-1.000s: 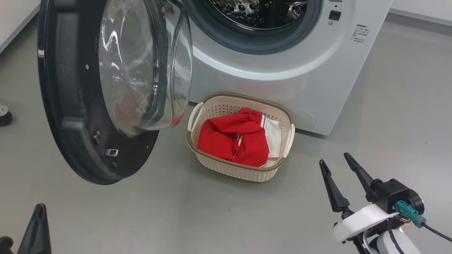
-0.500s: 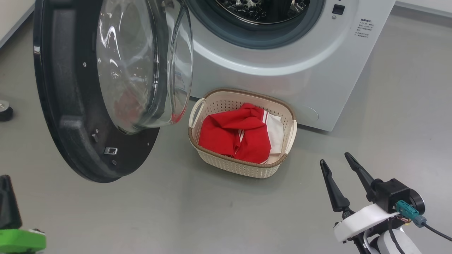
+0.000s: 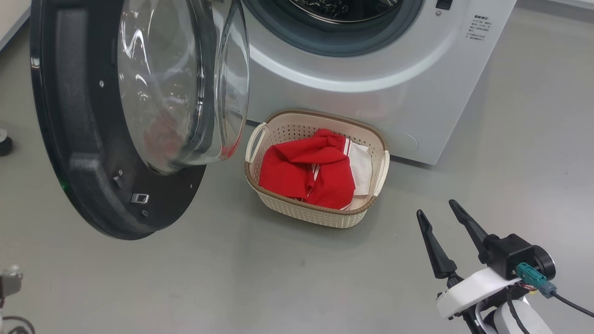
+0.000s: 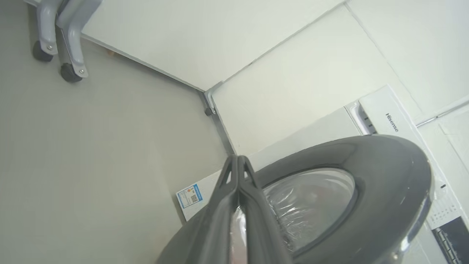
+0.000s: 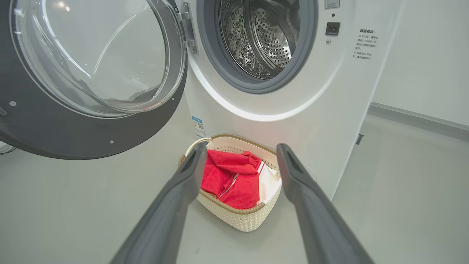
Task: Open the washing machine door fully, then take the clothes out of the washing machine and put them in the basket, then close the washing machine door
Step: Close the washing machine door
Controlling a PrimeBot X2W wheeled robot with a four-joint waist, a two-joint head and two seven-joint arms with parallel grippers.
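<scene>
Red striped clothes (image 3: 301, 171) sit in the cream perforated basket (image 3: 320, 211) at centre frame, the black-rimmed round glass door (image 3: 69, 139) swings wide upper left, closest to the pinched-together left tool (image 4: 238, 159), while the right tool (image 3: 435, 207), spread and empty, hovers lower right.

Floor (image 3: 287, 283): smooth grey, matt, seamless, with a faint sheen. Light is even and diffuse; shadows are soft.

Walls (image 4: 176, 33): pale, near white, plain panels. Thin seam lines (image 4: 370, 33) cross one of them.

Grey skirting (image 5: 417, 121) runs along the wall foot in the right wrist view.

In the left wrist view a white panel on castored legs meets the wall at a corner (image 4: 210, 97), with a small dark castor (image 4: 209, 112) at its foot.

Grey metal legs (image 4: 55, 22) on black castors (image 4: 69, 73) stand on the floor close to the wall.

A small dark round object (image 3: 3, 144) lies on the floor at the left edge of the head view, cut off by the frame.
</scene>
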